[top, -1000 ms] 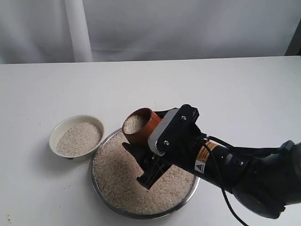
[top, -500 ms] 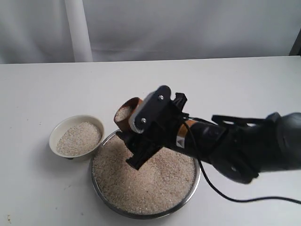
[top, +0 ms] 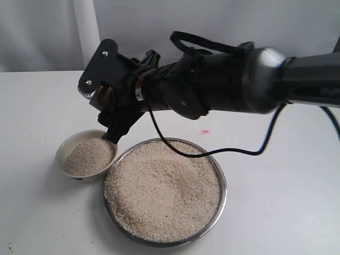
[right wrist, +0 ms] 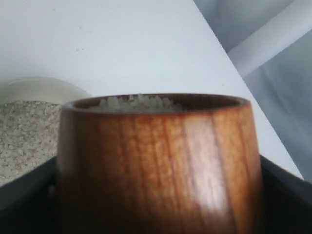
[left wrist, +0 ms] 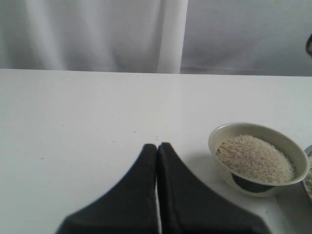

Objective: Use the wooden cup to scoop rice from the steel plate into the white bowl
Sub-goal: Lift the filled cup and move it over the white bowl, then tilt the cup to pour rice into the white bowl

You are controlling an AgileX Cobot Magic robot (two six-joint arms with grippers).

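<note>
In the right wrist view, your right fingers (right wrist: 280, 195) stand wide apart and clamp the wooden cup (right wrist: 156, 161) between them, with a dark pad on each flank. The cup is a rounded tumbler of glossy reddish-brown wood with streaked grain. It is held tilted, and rice (right wrist: 136, 102) shows just at its rim. Beyond it lies the white bowl (right wrist: 41, 87), smooth cream ceramic holding a matte beige bed of grains.

In the left wrist view, your left fingers (left wrist: 139, 190) are pressed together tip to tip and hold nothing. They are matte black wedges low over the white bench (left wrist: 73, 122). The bowl sits apart from them, and bare bench lies between. A pale curtain (left wrist: 97, 34) hangs behind the bench's far edge.

In the exterior view, the right arm reaches across the middle. The cup, mostly hidden behind the wrist, appears to hang above the bowl's far edge. The steel plate (top: 223, 186) is wide, shallow, shiny and thin-rimmed. A granular mound fills it almost to the edge, and it sits just beside the bowl. A black cable (top: 249, 151) sags from the arm near the plate's far rim. A small pink mark (top: 204, 131) dots the bench past the plate. The bench to the right of the plate lies open.
</note>
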